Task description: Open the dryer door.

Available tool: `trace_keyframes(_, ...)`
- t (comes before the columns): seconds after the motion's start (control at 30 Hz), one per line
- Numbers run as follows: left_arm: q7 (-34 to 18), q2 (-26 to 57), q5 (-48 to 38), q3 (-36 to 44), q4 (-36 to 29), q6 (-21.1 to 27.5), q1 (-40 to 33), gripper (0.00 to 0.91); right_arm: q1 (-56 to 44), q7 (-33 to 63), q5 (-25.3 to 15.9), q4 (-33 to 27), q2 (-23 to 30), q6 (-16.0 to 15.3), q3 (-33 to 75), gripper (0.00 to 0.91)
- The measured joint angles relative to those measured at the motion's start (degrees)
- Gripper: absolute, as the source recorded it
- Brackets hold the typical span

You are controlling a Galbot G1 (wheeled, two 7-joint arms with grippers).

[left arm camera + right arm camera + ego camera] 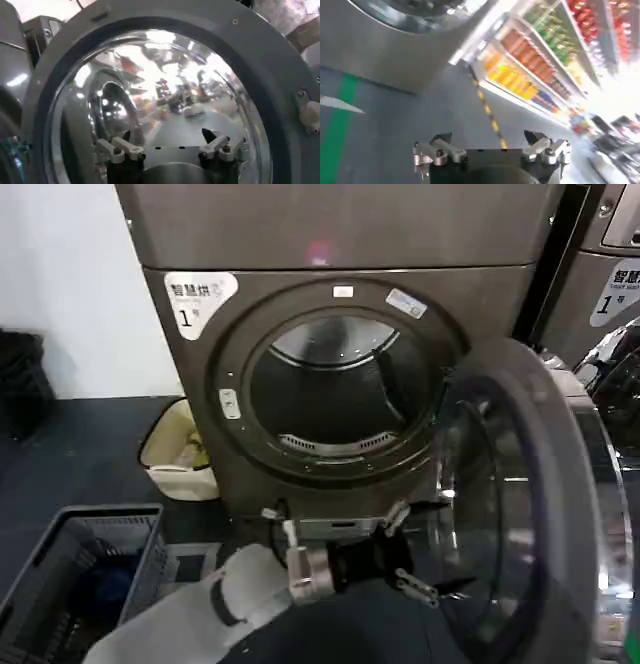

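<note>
Dryer door stands swung wide to your right of the drum opening, its pale grey inner side turned toward you and its lower edge cut off by the head view's border. Your left gripper reaches in low before the machine, fingers spread with nothing between them, tips just beside the door's inner rim; you cannot tell from here whether they touch it. In the left wrist view, the same gripper faces the domed glass of the door, which is so full of reflections that what lies behind it is hard to make out. Your right gripper hangs away from the work over a dark floor, its fingers also spread and empty. A grey laundry basket sits on the floor to your left, partly cut off.
</note>
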Motion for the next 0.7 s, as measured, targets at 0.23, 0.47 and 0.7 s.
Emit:
trace_keyframes(0.23, -2.62, -4.68, 4.23, 3.95, 4.65, -1.74, -3.23, 0.907, -1.77, 0.07, -0.22, 3.52, 6.80, 0.49, 3.68, 0.907)
trace_keyframes(0.47, -5.27, -11.24, 8.38, 6.85, 11.02, -3.51, -6.28, 0.907, -2.10, 0.65, 0.05, 6.21, 12.78, 0.62, 5.61, 0.907)
trace_keyframes(0.7, -7.23, -17.61, 13.38, 8.02, 17.29, -6.04, -8.58, 0.907, -2.61, 1.02, 0.52, 8.69, 16.62, 0.56, 6.95, 0.907)
